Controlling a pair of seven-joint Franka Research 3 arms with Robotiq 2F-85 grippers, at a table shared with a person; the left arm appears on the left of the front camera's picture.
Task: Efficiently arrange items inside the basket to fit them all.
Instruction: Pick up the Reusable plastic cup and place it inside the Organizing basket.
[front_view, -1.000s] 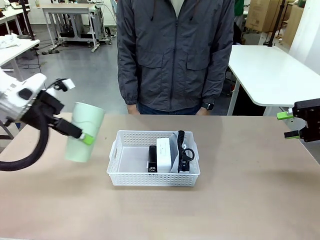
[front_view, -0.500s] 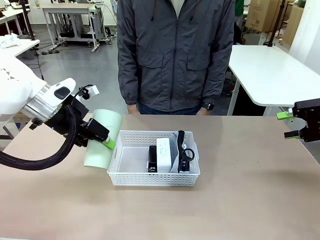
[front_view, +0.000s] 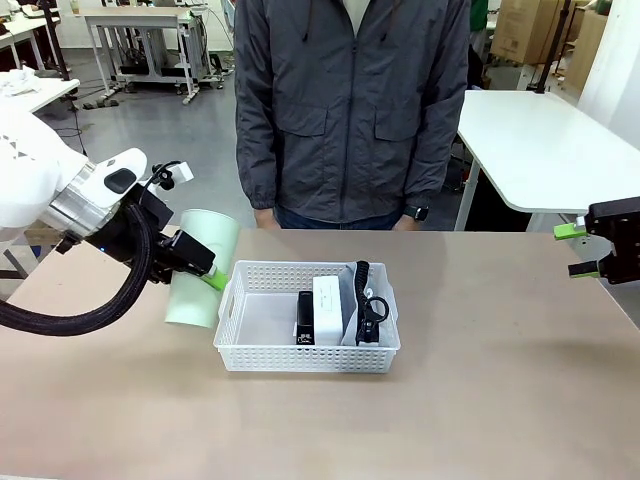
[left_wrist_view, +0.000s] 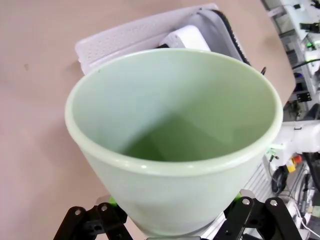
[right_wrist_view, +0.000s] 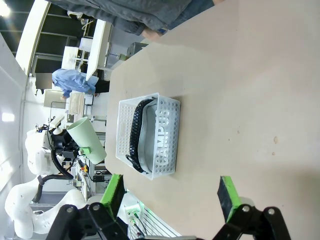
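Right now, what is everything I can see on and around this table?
basket: one, white, lattice walls, middle of the table.
pouch: one, grey with a black zipper, standing on edge at the basket's right end.
box: one, small, white, in the basket beside the pouch.
stapler: one, black, in the basket left of the box.
cup: one, pale green, held tilted in the air by the basket's left end.
table: one, tan top.
person: one, dark grey jacket, standing at the far side.
left gripper: black with green pads, closed on the cup.
right gripper: black with green pads, open, over the table's right edge.
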